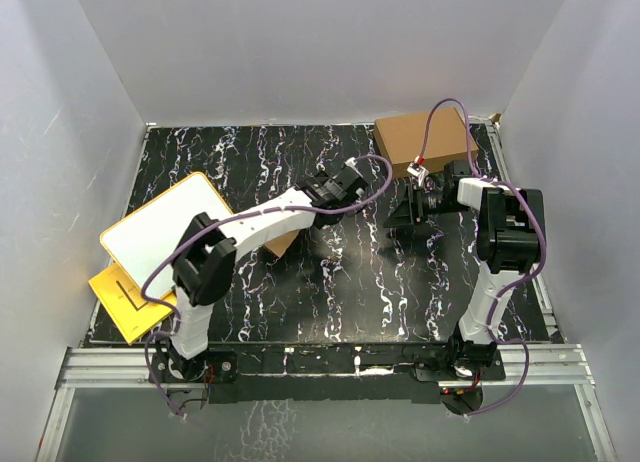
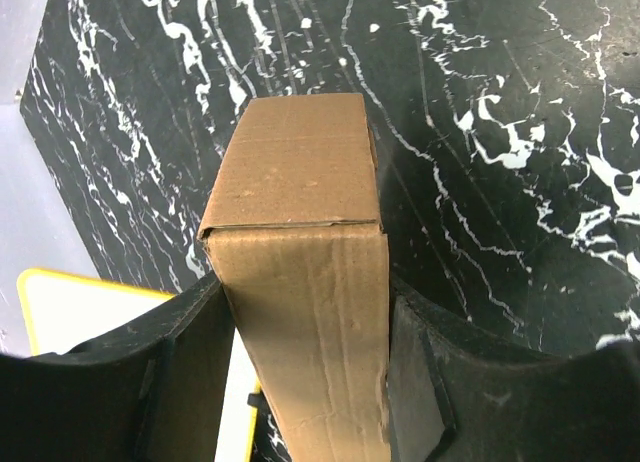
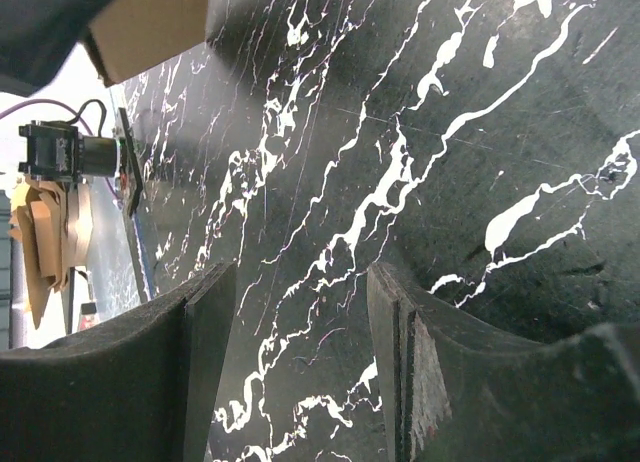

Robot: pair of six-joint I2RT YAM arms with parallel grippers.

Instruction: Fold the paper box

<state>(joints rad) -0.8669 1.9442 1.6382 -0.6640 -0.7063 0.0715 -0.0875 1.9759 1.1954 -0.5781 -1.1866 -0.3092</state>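
Grips the brown paper box (image 2: pixel 300 182) in the left hand (image 2: pixel 308 307), clamped on its sides, and holds the right hand (image 3: pixel 298 302) apart, empty, over the marbled bench (image 3: pixel 450 132).

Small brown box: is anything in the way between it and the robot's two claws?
Nothing visible. The left gripper grips the paper box on both sides. The right gripper is open and empty, and only bare marbled table shows between it and the box.
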